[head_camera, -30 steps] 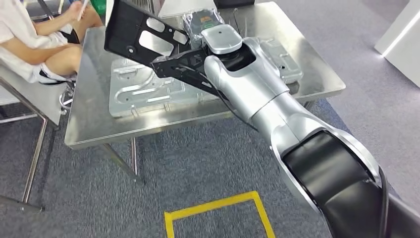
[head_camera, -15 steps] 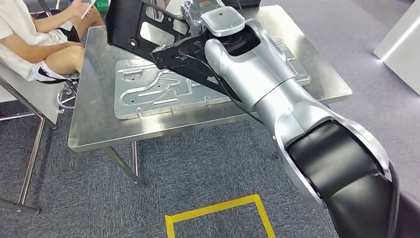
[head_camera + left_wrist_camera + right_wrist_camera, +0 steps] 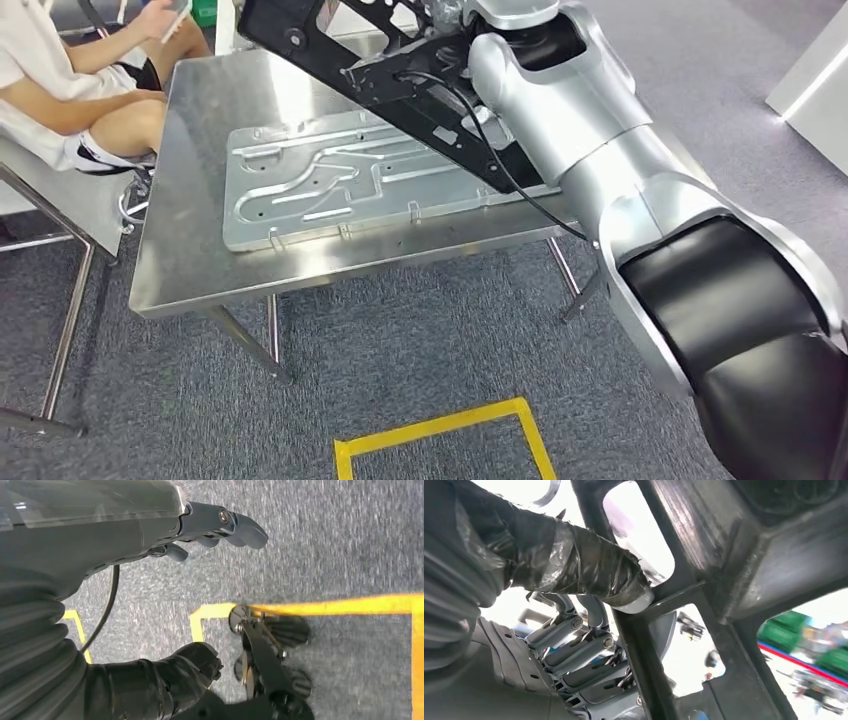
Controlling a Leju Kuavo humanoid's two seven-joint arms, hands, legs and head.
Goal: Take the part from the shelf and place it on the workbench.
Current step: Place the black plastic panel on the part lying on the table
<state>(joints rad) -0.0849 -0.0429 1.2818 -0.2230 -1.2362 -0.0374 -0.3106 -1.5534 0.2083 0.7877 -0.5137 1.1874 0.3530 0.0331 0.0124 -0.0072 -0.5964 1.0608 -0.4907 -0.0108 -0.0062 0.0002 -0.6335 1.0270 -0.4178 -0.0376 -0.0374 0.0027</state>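
- Counter (image 3: 190, 270): one stainless-steel surface on thin metal legs is seen in the head view, and one flat silver stamped plate (image 3: 330, 190) with raised ribs and grooves is carried on it, lying flat toward the middle.
- One black part (image 3: 400, 85), an elongated frame with several cut-out windows, is held in the air above the counter and the silver plate, tilted, with its wide end toward the far left corner of the counter; no contact with the counter is seen.
- The right robot hand (image 3: 589, 650) is shown in the right wrist view clamped on the black part (image 3: 704, 580): the taped thumb is pressed against one side of a bar of the frame and the grey fingers (image 3: 574, 652) are curled against the other side.
- The left robot hand (image 3: 150, 595) is seen in the left wrist view hanging over grey carpet (image 3: 350, 550), with nothing in it and its fingers apart from the thumb.
- Yellow tape lines (image 3: 440, 420) are laid on the carpet as one open rectangle in front of the counter.
- One person (image 3: 70, 80) in a white top is seated at the far left of the counter, with a small object held in a raised hand.
- No containers are identified.
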